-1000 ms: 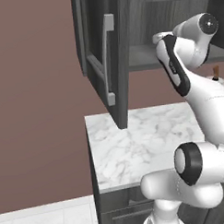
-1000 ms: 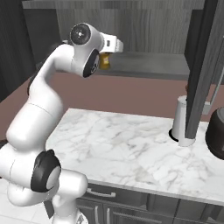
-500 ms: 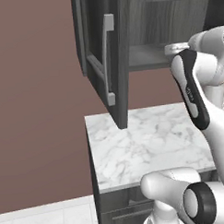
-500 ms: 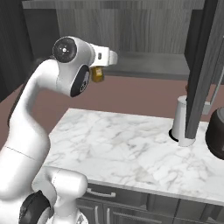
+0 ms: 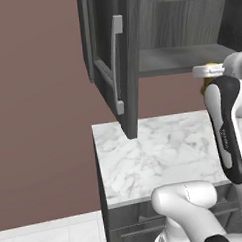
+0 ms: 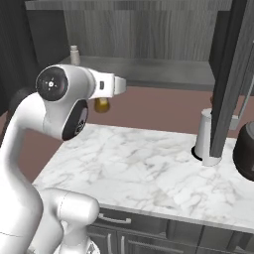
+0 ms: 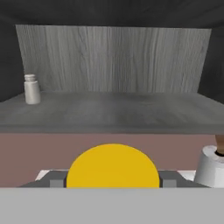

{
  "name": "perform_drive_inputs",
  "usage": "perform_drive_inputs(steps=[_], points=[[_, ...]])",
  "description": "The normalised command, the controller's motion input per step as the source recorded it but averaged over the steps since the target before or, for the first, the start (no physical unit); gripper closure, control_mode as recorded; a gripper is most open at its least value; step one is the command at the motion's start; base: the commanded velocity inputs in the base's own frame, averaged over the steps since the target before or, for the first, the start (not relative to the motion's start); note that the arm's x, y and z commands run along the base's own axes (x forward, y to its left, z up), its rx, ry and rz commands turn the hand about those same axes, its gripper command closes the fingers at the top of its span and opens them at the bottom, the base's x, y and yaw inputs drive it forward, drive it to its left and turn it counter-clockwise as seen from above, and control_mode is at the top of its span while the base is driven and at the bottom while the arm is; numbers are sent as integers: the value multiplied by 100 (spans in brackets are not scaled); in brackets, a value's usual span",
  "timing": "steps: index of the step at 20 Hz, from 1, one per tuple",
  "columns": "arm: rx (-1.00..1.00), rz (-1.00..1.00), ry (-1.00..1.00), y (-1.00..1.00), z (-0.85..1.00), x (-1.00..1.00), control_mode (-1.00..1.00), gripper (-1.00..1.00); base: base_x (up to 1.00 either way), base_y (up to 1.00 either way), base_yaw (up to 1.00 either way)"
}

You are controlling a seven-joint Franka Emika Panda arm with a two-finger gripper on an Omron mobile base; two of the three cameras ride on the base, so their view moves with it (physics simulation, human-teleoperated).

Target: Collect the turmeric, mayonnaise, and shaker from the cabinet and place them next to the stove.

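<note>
My gripper (image 7: pixel 113 181) is shut on the turmeric, whose round yellow lid (image 7: pixel 113 168) sits between the two fingers. From the right base view the amber turmeric jar (image 6: pixel 102 104) hangs under the hand (image 6: pixel 104 95), out in front of the cabinet shelf and above the counter. It also peeks out beside the arm as the turmeric (image 5: pixel 209 78) in the left base view. The pale shaker (image 7: pixel 31 89) stands at the left end of the shelf (image 7: pixel 112 111), seen too as the shaker (image 6: pixel 74 54). The cabinet door (image 5: pixel 118 63) hangs open. The mayonnaise and the stove are out of view.
A marble counter (image 5: pixel 159 156) runs below the cabinet. On it at the right stand a white cylinder (image 6: pixel 205 134) and a dark round vessel (image 6: pixel 245 154). The other open cabinet door (image 6: pixel 232 74) hangs in front of them.
The hand has drawn back out of the cabinet and come down with the turmeric in its grip. The shaker has stayed on the shelf.
</note>
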Motion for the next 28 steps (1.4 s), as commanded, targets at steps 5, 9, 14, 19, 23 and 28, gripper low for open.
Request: perform_drive_inputs(steps=[5, 9, 14, 19, 23, 28], points=[[-1, 0, 0, 0, -23, -71, -100, 100, 0, 0, 0], [-5, 1, 7, 8, -34, -32, -100, 100, 0, 0, 0], [0, 0, 6, 7, -27, -13, 100, 100, -8, 0, 0], [0, 0, 0, 0, 0, 0, 100, 100, -54, 0, 0], [0, 0, 0, 0, 0, 0, 100, 100, -66, -1, 0], [0, 0, 0, 0, 0, 0, 100, 100, -45, -22, 0]])
